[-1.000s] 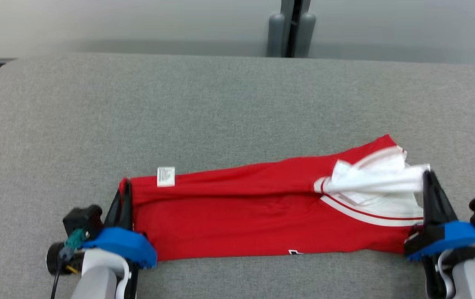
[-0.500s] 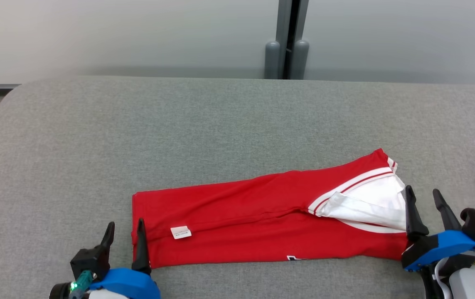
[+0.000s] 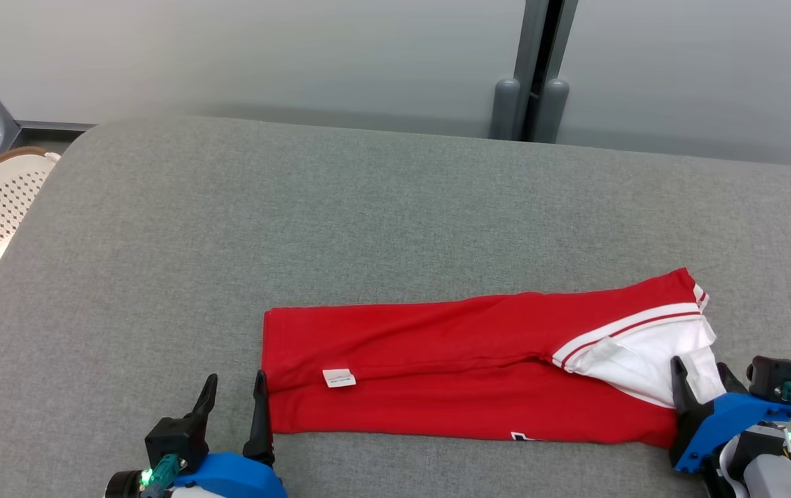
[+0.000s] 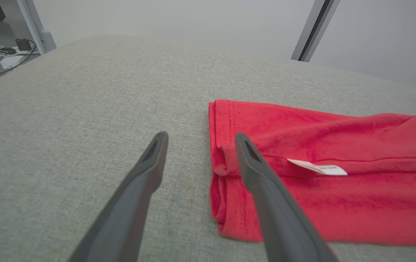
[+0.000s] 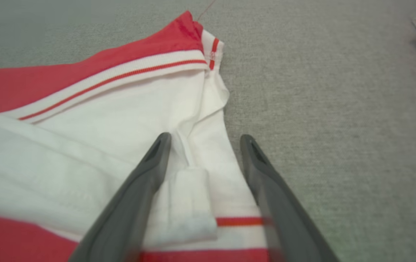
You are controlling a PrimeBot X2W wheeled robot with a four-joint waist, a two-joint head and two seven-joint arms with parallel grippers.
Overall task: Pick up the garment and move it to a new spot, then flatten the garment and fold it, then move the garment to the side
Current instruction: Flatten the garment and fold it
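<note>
A: Both ends were pinched a second ago and have since been released. The lifted edge now lies folded over.
B: Left tool [image 3: 235, 377]?
A: Spread wide and holding nothing, with its inner finger just beside the left hem of the garment [image 3: 450, 373].
B: And the garment itself?
A: It's a long red band lying flat on the grey surface [image 3: 367, 207], on the robot's side, label [image 3: 338, 377] up.
B: Right tool [image 3: 698, 365]?
A: Also wide open and gripping nothing, but a white flap [image 5: 193, 203] sits between its fingers.
B: So?
A: I'd close the right one on that flap and fold it over to the left.
</note>
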